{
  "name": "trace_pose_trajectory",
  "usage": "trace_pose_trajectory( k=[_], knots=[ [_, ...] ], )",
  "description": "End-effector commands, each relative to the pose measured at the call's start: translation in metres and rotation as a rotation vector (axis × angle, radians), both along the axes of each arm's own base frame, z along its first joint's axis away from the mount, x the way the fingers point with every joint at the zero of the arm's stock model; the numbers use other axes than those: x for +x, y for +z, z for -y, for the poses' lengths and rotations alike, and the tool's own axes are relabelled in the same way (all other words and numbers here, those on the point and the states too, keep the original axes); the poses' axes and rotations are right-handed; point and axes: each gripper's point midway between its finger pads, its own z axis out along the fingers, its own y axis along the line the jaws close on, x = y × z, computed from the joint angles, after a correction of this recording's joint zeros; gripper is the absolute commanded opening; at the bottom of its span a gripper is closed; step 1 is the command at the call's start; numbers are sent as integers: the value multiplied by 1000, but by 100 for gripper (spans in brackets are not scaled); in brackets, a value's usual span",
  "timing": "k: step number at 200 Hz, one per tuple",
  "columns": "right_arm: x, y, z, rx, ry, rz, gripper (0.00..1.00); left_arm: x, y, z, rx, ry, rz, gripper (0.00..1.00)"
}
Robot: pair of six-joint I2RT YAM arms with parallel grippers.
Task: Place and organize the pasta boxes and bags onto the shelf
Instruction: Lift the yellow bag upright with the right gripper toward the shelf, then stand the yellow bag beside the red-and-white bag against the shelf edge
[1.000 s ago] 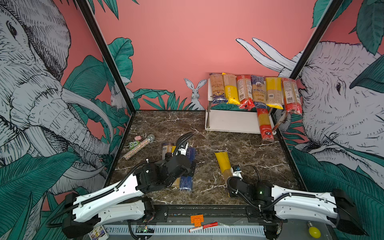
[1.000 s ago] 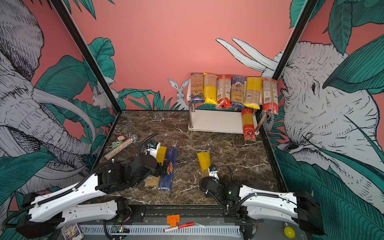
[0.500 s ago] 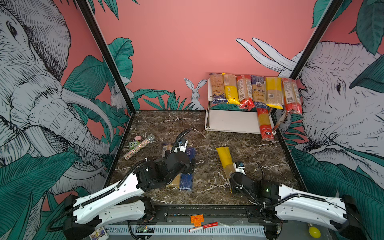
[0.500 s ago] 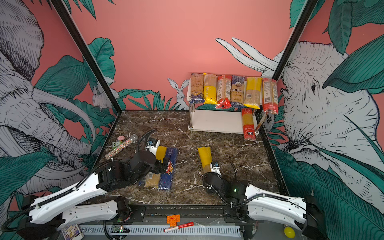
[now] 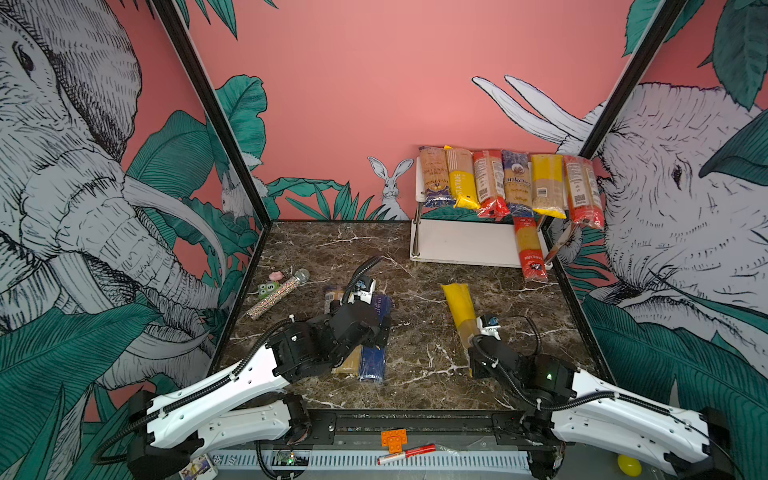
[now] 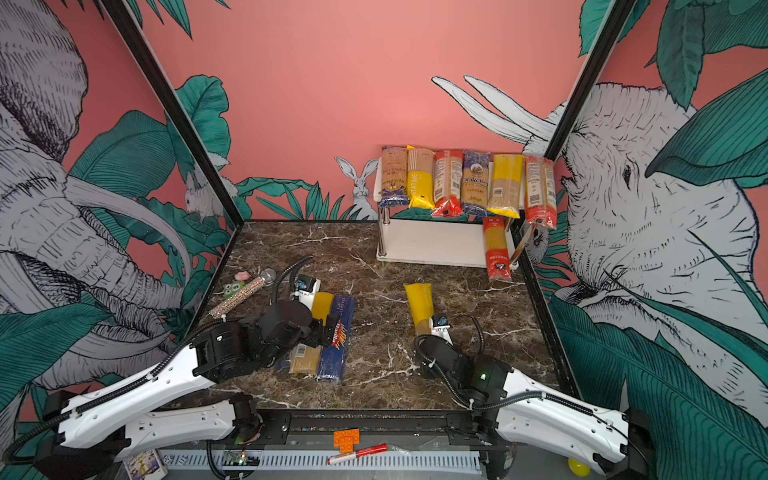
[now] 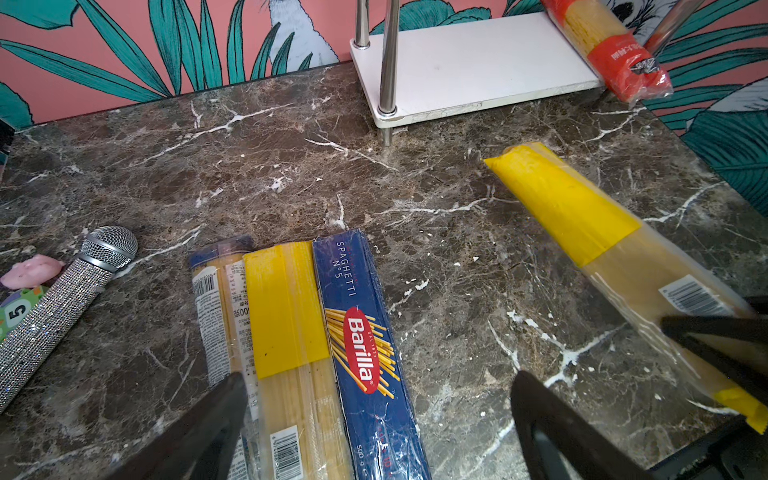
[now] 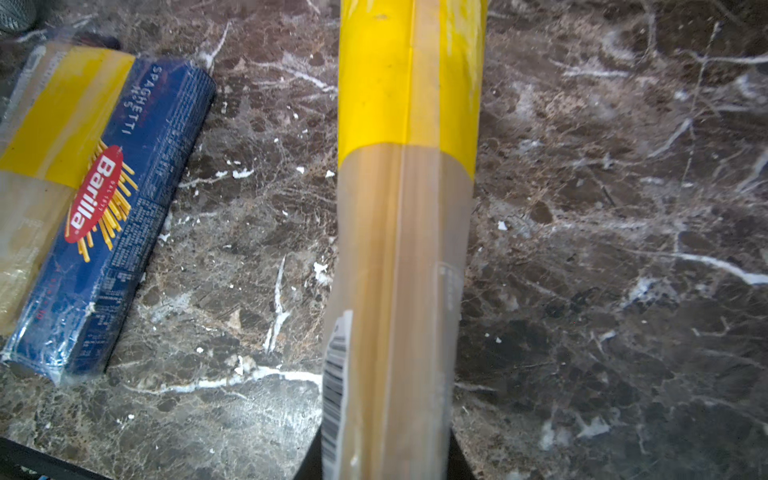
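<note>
Clamping the yellow-ended spaghetti bag point(image 8: 403, 249) at the table's four o'clock, the right gripper point(image 8: 386, 457) bares its pinch only to wrist views; the left gripper point(image 7: 378, 378) gapes over the Barilla box point(image 7: 365, 353); shelf point(image 5: 465, 245) at one o'clock.

Row of packs point(image 5: 517, 183) atop the shelf point(image 5: 465, 243) back right; Barilla box point(image 5: 372, 363) left of the lone bag point(image 5: 459, 305).

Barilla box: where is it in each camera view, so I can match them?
In a top view: Barilla box left of centre.
In a top view: left of centre again.
Left wrist: close up, logo readable.
Right wrist: at the frame's edge, angled.
Shared landmark: the yellow-ended bag lying against it.
</note>
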Motion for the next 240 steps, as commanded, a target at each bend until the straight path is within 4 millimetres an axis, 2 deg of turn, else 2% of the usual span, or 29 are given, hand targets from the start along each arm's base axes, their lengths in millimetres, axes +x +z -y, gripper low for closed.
trace_pose_trajectory(
  k=[1, 32, 61, 130, 201, 239, 240],
  knots=[
    [30, 64, 0, 74, -60, 199, 0, 3, 16, -2, -25, 7, 22, 99],
    [47, 75, 12, 37, -86, 217, 0, 10, 18, -1, -20, 7, 20, 99],
    [72, 81, 19, 26, -112, 205, 0, 19, 21, 0, -36, 4, 18, 99],
    [158, 109, 48, 24, -189, 236, 0, 43, 31, -5, -36, 18, 5, 99],
    [251, 90, 79, 32, -258, 229, 0, 77, 32, -12, -65, 26, -23, 99],
    [300, 65, 101, 4, -290, 194, 0, 100, 32, -23, -69, 43, -44, 99],
    [302, 60, 101, 0, -290, 182, 0, 100, 32, -23, -69, 43, -45, 99]
  ],
)
